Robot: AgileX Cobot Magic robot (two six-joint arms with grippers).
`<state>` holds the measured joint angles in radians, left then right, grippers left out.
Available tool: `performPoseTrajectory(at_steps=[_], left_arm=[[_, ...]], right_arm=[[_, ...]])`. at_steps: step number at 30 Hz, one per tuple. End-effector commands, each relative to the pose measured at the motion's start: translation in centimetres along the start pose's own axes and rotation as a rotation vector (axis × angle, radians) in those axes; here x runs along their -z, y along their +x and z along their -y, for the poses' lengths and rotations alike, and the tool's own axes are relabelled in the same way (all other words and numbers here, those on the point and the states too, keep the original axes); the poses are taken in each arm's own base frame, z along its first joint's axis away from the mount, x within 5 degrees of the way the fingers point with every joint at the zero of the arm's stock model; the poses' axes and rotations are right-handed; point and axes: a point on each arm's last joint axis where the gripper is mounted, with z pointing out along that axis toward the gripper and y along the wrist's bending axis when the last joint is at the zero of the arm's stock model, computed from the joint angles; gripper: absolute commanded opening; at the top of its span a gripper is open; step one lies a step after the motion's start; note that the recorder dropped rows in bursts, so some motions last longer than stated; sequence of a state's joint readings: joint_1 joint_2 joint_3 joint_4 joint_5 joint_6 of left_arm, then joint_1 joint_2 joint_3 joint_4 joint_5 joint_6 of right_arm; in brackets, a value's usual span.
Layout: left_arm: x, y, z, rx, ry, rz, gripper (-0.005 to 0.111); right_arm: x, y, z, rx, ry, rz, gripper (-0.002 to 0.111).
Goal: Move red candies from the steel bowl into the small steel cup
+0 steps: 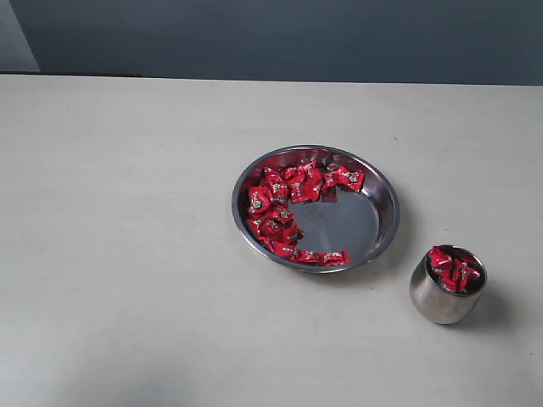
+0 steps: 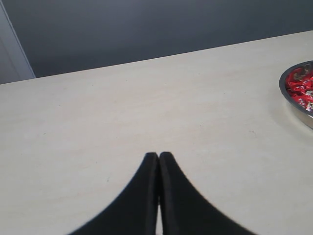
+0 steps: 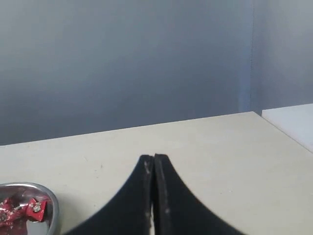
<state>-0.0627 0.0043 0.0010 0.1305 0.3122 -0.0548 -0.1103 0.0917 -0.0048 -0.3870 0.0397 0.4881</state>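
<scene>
The steel bowl (image 1: 377,222) sits near the middle of the table, with many red candies (image 1: 284,208) heaped along its left and far side. To its lower right stands the small steel cup (image 1: 441,298), holding a few red candies (image 1: 454,271). Neither arm shows in the exterior view. My left gripper (image 2: 158,154) is shut with nothing between its tips, above bare table, the bowl's rim (image 2: 285,94) off at the frame's edge. My right gripper (image 3: 154,156) is shut and empty too, and a steel rim (image 3: 53,208) with red candies (image 3: 22,210) lies beside it.
The pale table (image 1: 127,254) stretches around bowl and cup. A dark grey wall (image 1: 280,34) runs behind its far edge. In the right wrist view a white surface (image 3: 293,120) adjoins the table's corner.
</scene>
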Motion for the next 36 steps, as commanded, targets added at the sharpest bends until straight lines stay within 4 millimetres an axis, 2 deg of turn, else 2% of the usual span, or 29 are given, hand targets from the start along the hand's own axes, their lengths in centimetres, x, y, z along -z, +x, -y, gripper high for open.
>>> performPoseTrajectory(at_steps=[1,4,16,36], left_arm=[[0.0,-0.1,0.0,0.002,0.007,0.011,0.0],[0.0,-0.1,0.0,0.002,0.007,0.011,0.0],[0.0,-0.1,0.0,0.002,0.007,0.011,0.0],[0.0,-0.1,0.0,0.002,0.007,0.011,0.0]], right_arm=[[0.5,0.8,0.5,0.018,0.049,-0.058,-0.001],[0.7,1.0,0.3,0.089,0.037,-0.061,-0.001],[0.9,2.0,0.6,0.075,0.09,-0.178,-0.001],[0.9,2.1,0.5,0.058,0.086,-0.181,-0.001]])
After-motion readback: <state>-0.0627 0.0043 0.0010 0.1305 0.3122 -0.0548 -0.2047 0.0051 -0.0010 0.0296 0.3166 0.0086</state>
